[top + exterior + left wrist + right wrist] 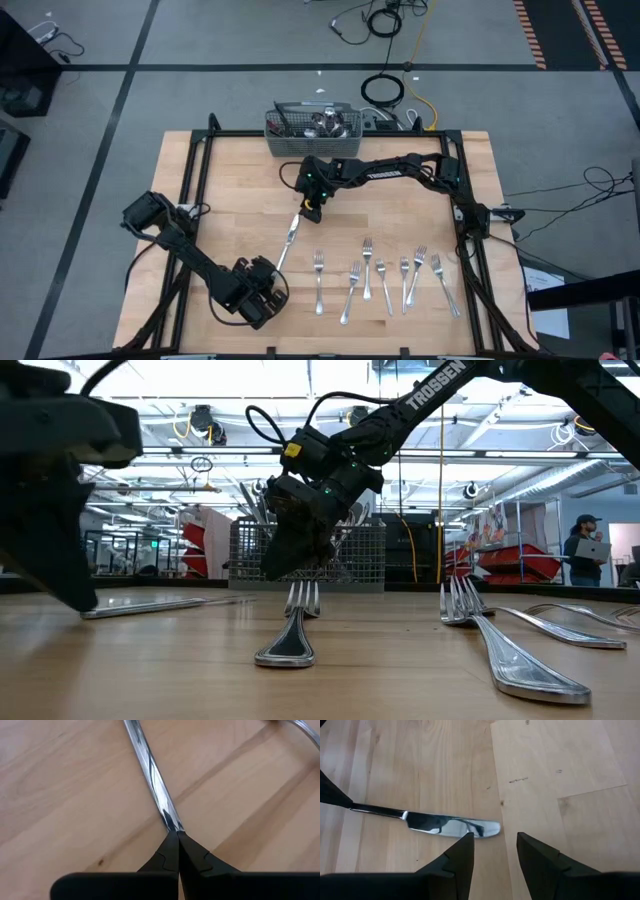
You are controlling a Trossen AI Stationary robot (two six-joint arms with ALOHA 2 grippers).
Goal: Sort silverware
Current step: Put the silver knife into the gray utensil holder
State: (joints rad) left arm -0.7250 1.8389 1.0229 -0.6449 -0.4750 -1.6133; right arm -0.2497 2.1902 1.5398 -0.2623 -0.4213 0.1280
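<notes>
Left gripper [268, 284] pinches the knife [289, 233] by its handle tip, pinning it flat on the table [230, 190] while the right gripper [493, 851], fingers parted and empty, hovers over the blade, likely lining up a grab.

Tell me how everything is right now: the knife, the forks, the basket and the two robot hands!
Knife: flat on the table, handle end pinched by the left gripper.
Left gripper: shut on the knife's handle.
Right gripper: open, empty, just above the knife's blade tip.
Forks: seven, lying flat in a row.
Basket: upright at the table's far edge, silverware inside.
</notes>
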